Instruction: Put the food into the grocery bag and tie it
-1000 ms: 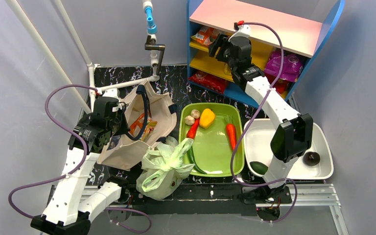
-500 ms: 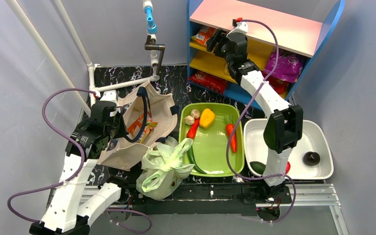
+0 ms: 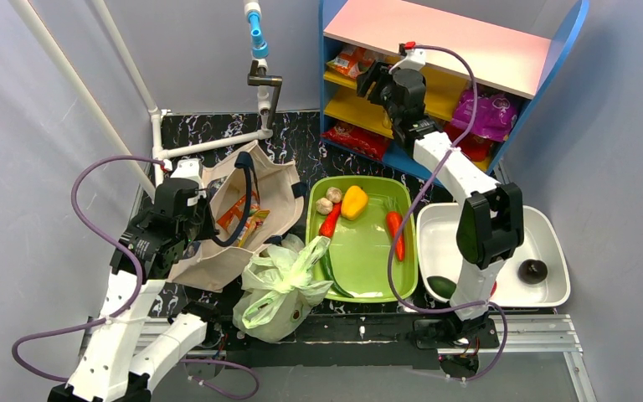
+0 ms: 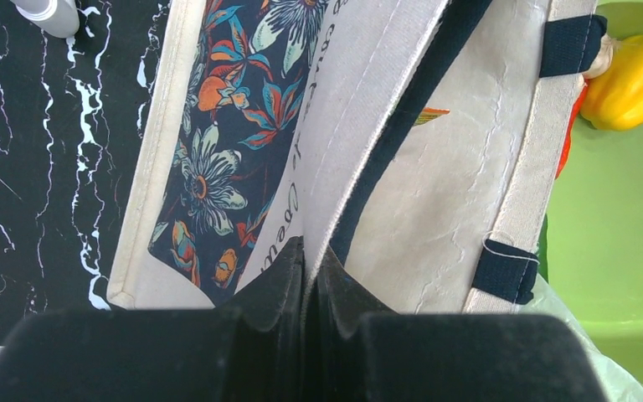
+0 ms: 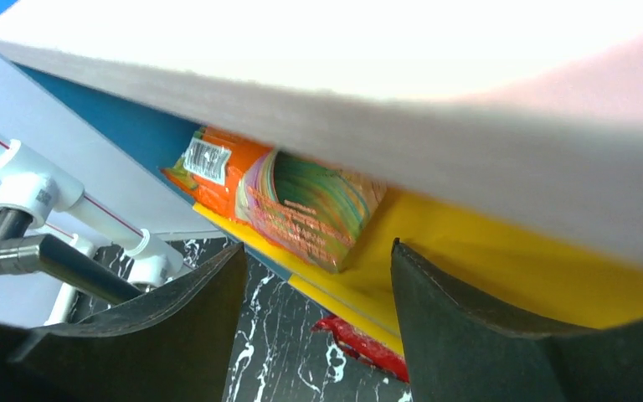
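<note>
Right pincer [image 5: 318,255], spread, faces orange snack packet [image 5: 301,201]; left pincer [image 4: 310,251] pinches canvas tote [image 4: 435,167].

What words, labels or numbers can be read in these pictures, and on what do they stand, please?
No text reads clearly.
On the beige tote: cursive lettering beside the floral print, cut off, unreadable.
On the orange snack packet: white label and print, blurred.
On the purple packet: print too small.
</note>
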